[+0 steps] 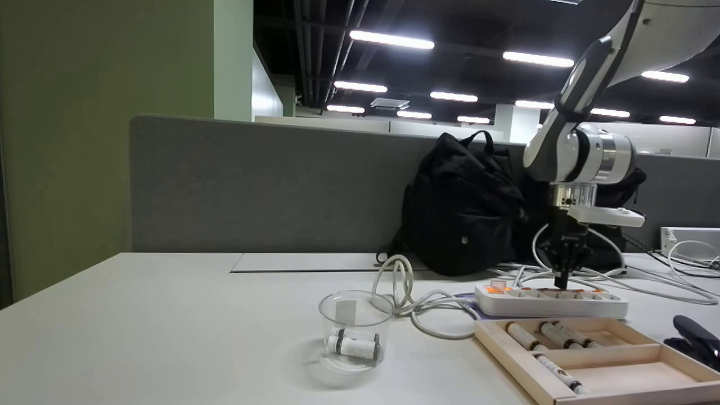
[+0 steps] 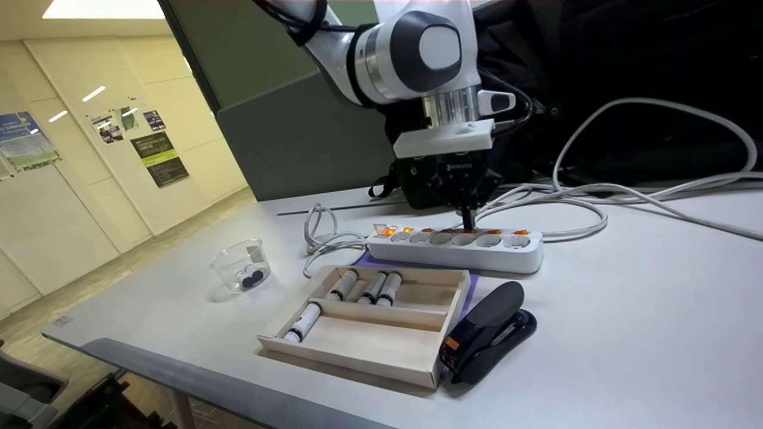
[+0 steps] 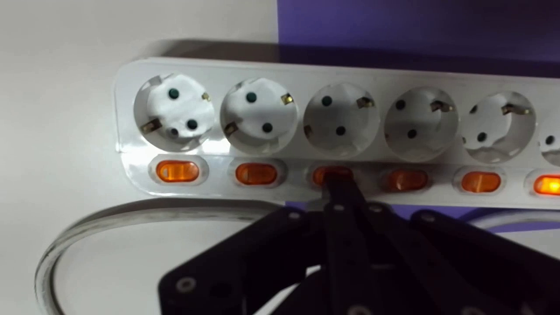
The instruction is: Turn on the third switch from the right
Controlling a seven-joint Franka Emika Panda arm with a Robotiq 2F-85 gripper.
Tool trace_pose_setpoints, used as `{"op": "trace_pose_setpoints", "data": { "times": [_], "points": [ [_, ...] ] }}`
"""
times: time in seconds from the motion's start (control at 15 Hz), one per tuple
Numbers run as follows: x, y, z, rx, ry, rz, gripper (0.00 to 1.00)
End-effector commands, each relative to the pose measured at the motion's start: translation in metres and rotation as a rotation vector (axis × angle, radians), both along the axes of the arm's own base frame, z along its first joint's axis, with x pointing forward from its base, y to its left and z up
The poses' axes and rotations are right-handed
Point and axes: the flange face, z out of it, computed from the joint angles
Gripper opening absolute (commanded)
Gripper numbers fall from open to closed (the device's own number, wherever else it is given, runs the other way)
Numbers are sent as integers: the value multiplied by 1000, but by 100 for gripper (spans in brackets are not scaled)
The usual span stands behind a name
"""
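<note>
The long white power strip (image 2: 456, 257) lies on the table and shows in both exterior views (image 1: 554, 307). In the wrist view, where it appears turned around, the strip (image 3: 217, 177) has a row of orange rocker switches beside its sockets. The third switch from the right (image 3: 319, 176) is third from the left there, unlit where visible and partly covered by my fingertips. My gripper (image 3: 339, 177) is shut with nothing between its fingers. It points straight down at this switch in both exterior views (image 1: 561, 281) (image 2: 468, 224). Whether the tips press it cannot be told.
A lit switch (image 3: 552, 185) glows farther along the strip. A wooden tray (image 2: 381, 325) with batteries and a black stapler (image 2: 489, 333) stand before the strip. White cables (image 2: 587, 208) and black backpacks (image 1: 461, 208) lie behind it. A clear cup (image 1: 355, 332) holds batteries.
</note>
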Motion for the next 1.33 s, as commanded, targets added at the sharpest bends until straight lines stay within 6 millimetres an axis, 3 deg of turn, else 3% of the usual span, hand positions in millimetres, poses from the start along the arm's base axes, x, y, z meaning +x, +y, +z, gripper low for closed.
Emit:
{"op": "trace_pose_setpoints", "data": {
  "times": [0.0,0.53,0.93,1.13,1.27],
  "points": [
    [-4,-2,-3,6,10,-24,0],
    [-12,-17,-13,34,-6,-58,0],
    [-20,-39,-29,190,-28,-90,0],
    [-15,-48,-16,252,-69,-95,0],
    [-7,-50,6,273,-103,-85,0]
  ]
}}
